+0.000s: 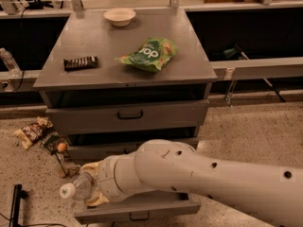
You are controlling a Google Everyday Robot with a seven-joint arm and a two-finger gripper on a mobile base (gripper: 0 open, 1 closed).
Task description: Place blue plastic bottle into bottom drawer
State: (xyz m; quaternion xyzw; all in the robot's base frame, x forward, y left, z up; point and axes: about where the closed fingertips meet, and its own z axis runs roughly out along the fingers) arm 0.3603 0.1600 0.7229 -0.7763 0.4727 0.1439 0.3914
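Observation:
The blue plastic bottle (79,187), clear with a white cap, lies sideways in my gripper (93,185), cap pointing left. The gripper's tan fingers (96,201) are shut on the bottle's body. It hangs just above the left front corner of the bottom drawer (137,211), which is pulled open; my arm (199,183) hides most of the drawer's inside. The drawer's small black handle (139,217) shows on its front.
A grey cabinet (128,72) carries a green snack bag (149,54), a white bowl (119,16) and a dark bar (81,63). The upper drawer (129,116) is closed. Snack wrappers (33,132) and small litter lie on the floor at the left.

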